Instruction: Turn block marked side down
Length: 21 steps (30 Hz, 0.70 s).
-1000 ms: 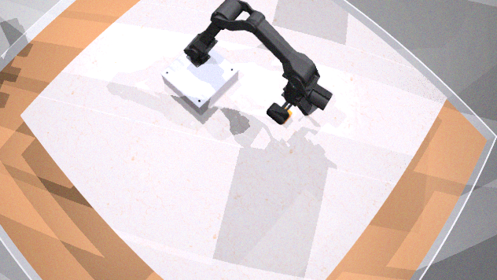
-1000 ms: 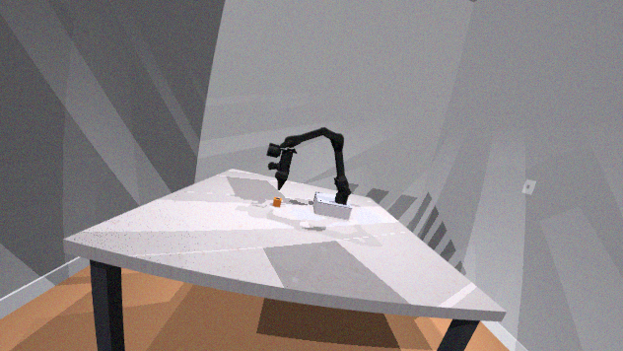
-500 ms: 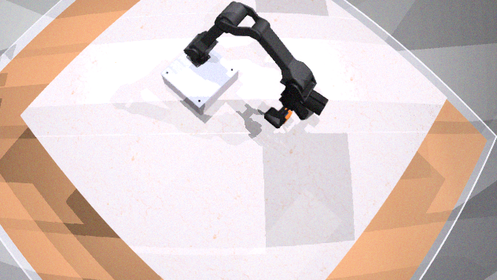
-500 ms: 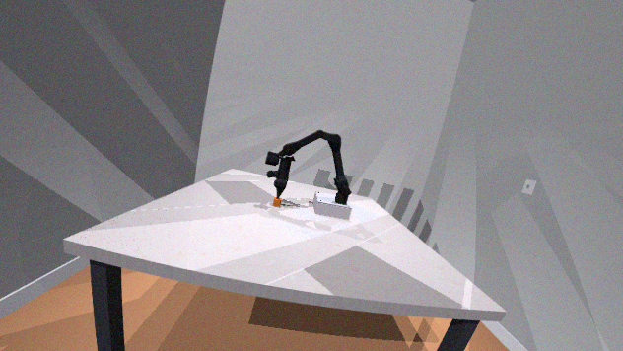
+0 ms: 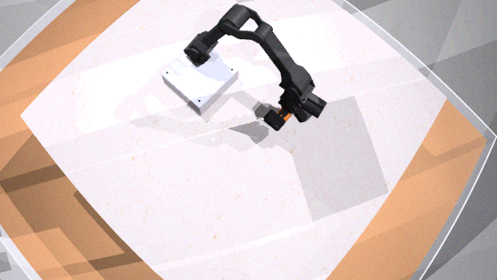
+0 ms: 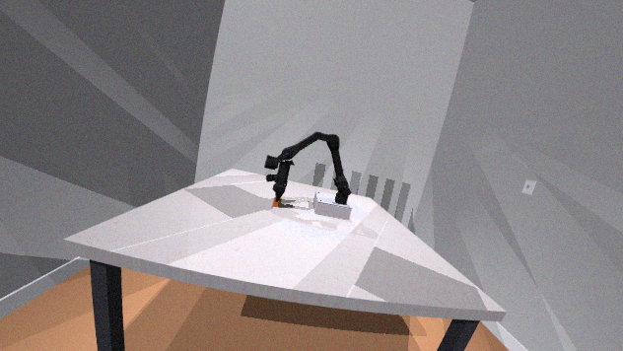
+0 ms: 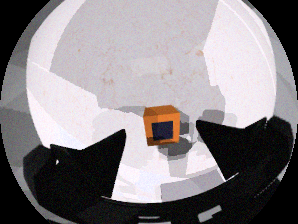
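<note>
The small orange block (image 5: 287, 116) (image 6: 276, 203) (image 7: 149, 131) rests on the table. Its dark square mark (image 7: 162, 131) faces up toward the wrist camera. In the top view the arm and a finger cover most of the block, and the mark is hidden there. My gripper (image 7: 161, 128) is open and points down over the block. In the wrist view one finger stands on each side of the block, with a gap on both sides. The exact height of the fingertips over the table is hard to tell.
The arm's base stands on a white box (image 5: 196, 84) (image 6: 332, 209) with small dark dots at its corners, to one side of the block. The pale table (image 5: 177, 204) (image 6: 237, 251) carries both. Strong shadows of the arm and grey patches cross its top.
</note>
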Motion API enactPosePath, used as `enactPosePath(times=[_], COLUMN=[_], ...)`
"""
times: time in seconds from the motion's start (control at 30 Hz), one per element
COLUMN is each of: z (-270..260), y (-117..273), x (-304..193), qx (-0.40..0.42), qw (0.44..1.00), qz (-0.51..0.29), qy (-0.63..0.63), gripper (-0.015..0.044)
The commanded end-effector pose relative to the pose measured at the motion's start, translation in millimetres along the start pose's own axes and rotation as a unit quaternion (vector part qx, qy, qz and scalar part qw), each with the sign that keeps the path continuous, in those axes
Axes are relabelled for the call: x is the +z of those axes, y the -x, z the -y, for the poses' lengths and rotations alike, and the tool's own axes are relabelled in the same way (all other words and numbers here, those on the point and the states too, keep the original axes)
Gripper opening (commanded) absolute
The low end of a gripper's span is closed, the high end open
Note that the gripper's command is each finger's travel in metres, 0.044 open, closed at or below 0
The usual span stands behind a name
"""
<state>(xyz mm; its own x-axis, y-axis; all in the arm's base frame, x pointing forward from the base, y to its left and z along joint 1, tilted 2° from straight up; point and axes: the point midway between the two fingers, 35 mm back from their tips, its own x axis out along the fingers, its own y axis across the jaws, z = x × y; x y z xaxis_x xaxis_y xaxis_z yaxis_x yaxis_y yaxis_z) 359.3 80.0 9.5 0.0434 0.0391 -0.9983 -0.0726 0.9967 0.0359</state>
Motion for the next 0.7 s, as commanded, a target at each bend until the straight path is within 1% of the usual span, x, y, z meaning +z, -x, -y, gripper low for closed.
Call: enactPosePath(times=[0.0,0.13,0.47,0.67], z=[1.0,1.1,1.1,1.1], y=[-9.3,-13.3,-13.3,-13.3], x=[-1.4,-1.6,-1.6,-1.6], qx=[-0.003,-0.003,-0.003,-0.003], qw=[1.0,1.0,1.0,1.0], qz=[-0.002,-0.003,-0.003,-0.003], qy=[-0.003,-0.003,-0.003,-0.003], gripper=[0.044,0.044,0.0177,0.0138])
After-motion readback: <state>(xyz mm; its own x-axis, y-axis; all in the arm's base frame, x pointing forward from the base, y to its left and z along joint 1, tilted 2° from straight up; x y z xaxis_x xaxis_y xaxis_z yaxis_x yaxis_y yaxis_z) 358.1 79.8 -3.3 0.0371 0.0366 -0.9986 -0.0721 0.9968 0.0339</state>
